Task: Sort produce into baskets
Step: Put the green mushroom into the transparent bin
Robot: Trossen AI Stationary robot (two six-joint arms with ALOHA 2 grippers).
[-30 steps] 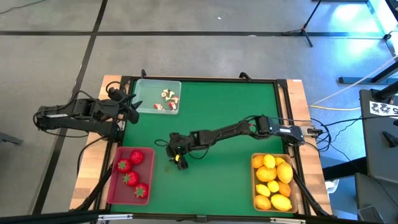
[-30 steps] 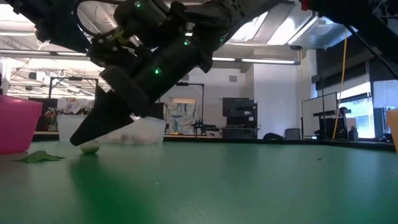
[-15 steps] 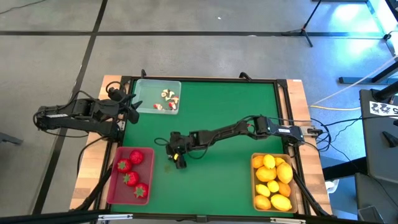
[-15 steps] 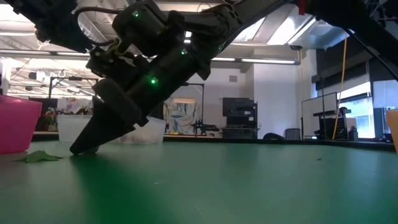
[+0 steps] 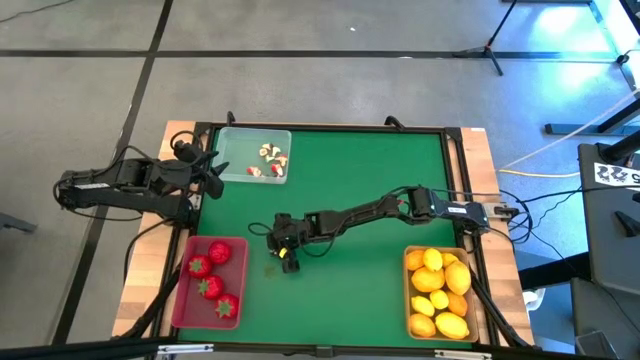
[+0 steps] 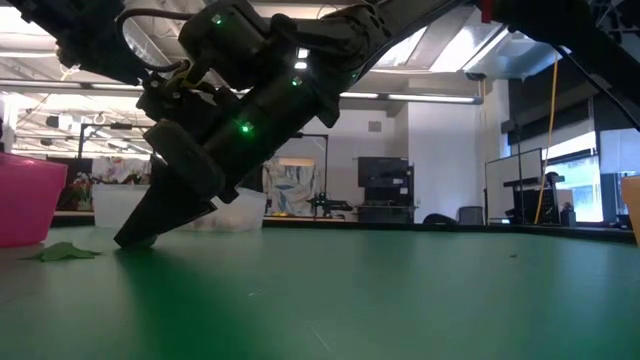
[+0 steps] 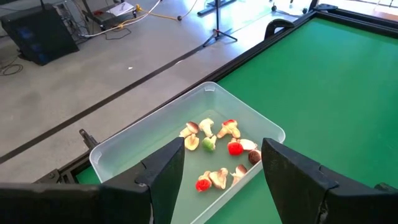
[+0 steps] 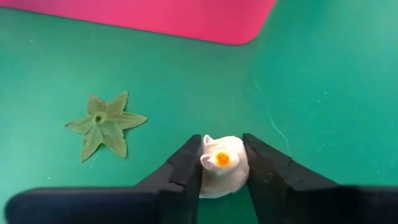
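Green counter [image 5: 350, 170] lay mostly sorted; strawberries [image 5: 213, 276] and lemons [image 5: 438, 292] were trayed; my right claw [image 8: 221, 171] clenched one last white bit [image 8: 221, 169]; left claw [image 7: 219, 171] waited, released.

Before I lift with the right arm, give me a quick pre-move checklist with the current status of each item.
1. Right hand closed around the small white piece with an orange spot: ok.
2. Piece lifted off the green table: not ok, the hand is at the surface.
3. Loose green star-shaped leaf outside the grip: ok.
4. Clear plastic tray has room: ok.
5. Left hand clear of that tray: not ok, it hovers at its edge.
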